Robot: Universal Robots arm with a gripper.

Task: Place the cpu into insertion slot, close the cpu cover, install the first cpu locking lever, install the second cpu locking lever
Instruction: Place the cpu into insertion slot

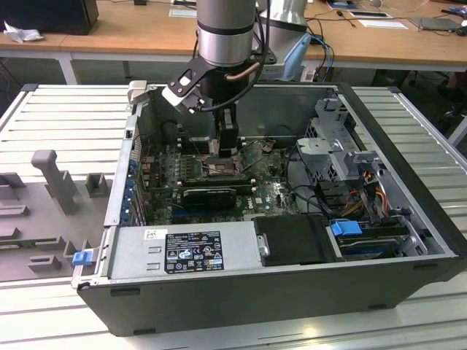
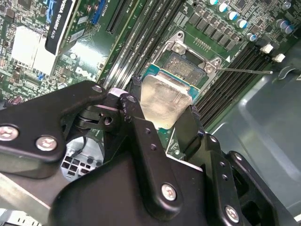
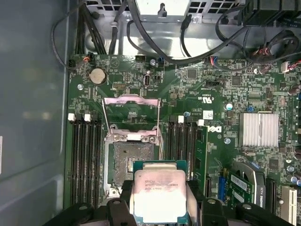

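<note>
My gripper (image 3: 160,203) is shut on the cpu (image 3: 160,195), a square chip with a pale silver face on a green edge. In the second wrist view the black fingers (image 2: 136,115) press on two opposite sides of the cpu (image 2: 164,100). The chip hangs just above and slightly off to one side of the insertion slot (image 3: 129,162), whose dark centre is bare. The cpu cover (image 3: 123,100) is swung open, away from the slot. A thin locking lever (image 2: 244,71) sticks out beside the insertion slot (image 2: 181,66). In the exterior view my gripper (image 1: 221,153) reaches down into the open computer case.
Long black memory slots (image 3: 84,160) run along both sides of the socket. A black expansion card (image 1: 208,195) and a finned heatsink (image 3: 261,129) are nearby. Black cables (image 3: 155,42) cross above the board. The power supply (image 1: 182,251) and drive cage (image 1: 328,146) border the motherboard.
</note>
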